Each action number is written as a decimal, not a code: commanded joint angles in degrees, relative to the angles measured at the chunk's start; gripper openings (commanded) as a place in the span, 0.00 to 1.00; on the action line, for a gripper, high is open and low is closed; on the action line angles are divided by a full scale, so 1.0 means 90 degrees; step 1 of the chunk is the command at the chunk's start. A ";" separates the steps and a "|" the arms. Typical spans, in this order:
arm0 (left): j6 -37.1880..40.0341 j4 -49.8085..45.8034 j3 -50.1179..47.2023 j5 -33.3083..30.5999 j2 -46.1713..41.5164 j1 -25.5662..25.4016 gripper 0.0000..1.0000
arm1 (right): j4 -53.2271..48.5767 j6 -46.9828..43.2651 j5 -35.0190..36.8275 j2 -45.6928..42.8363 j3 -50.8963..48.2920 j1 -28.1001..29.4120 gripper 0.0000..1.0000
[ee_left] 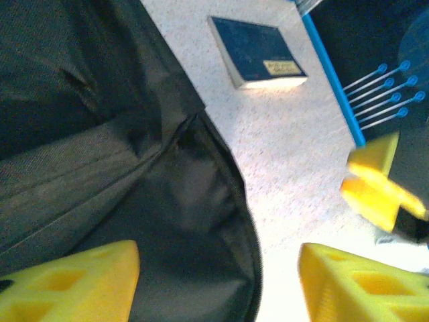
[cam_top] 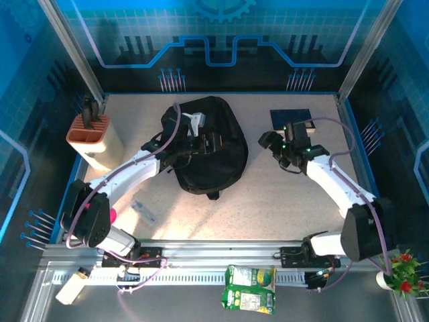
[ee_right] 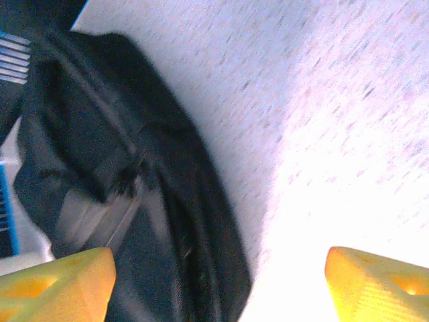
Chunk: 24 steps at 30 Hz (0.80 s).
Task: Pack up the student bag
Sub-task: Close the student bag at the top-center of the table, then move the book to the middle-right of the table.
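Note:
The student bag (cam_top: 209, 157), a large black fabric backpack, lies flat in the middle of the table. My left gripper (cam_top: 213, 142) hovers over the bag's right half, jaws wide open with nothing between them. In the left wrist view the bag (ee_left: 100, 168) fills the left side, and my left gripper (ee_left: 218, 288) straddles its curved right edge. My right gripper (cam_top: 269, 142) stands open just right of the bag, above bare table. The right wrist view has the bag (ee_right: 120, 174) on the left and the right gripper (ee_right: 218, 282) open beside its edge.
A dark blue book (cam_top: 290, 119) lies at the back right, behind my right gripper, and also shows as the book (ee_left: 258, 57). A beige pen holder (cam_top: 94, 137) stands at the left edge. A small clear item (cam_top: 143, 211) lies front left. A green snack packet (cam_top: 249, 288) rests on the front rail.

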 commanded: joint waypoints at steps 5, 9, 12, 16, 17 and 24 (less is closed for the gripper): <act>-0.0169 -0.0270 -0.0528 -0.0619 -0.0783 0.0097 0.92 | -0.0110 -0.1314 -0.0258 0.1820 0.1493 -0.0922 0.83; -0.0227 -0.0413 -0.0619 -0.0848 -0.0971 0.0147 0.97 | -0.0216 -0.1402 -0.0712 0.3101 0.2700 -0.1070 0.81; -0.0276 -0.0492 -0.0647 -0.0882 -0.1047 0.0176 0.99 | -0.0255 -0.1337 -0.0688 0.3872 0.3484 -0.1073 0.81; -0.0308 -0.0720 -0.0595 -0.0839 -0.1143 0.0195 0.99 | -0.0294 -0.1196 -0.0514 0.4699 0.4364 -0.1109 0.81; -0.0315 -0.0739 -0.0604 -0.0798 -0.1177 0.0201 0.99 | -0.0304 -0.1156 -0.0491 0.4921 0.4581 -0.1119 0.81; -0.0315 -0.0789 -0.0666 -0.0495 -0.1154 0.0198 0.99 | -0.0897 -0.0933 -0.0385 0.6011 0.5943 -0.1215 0.79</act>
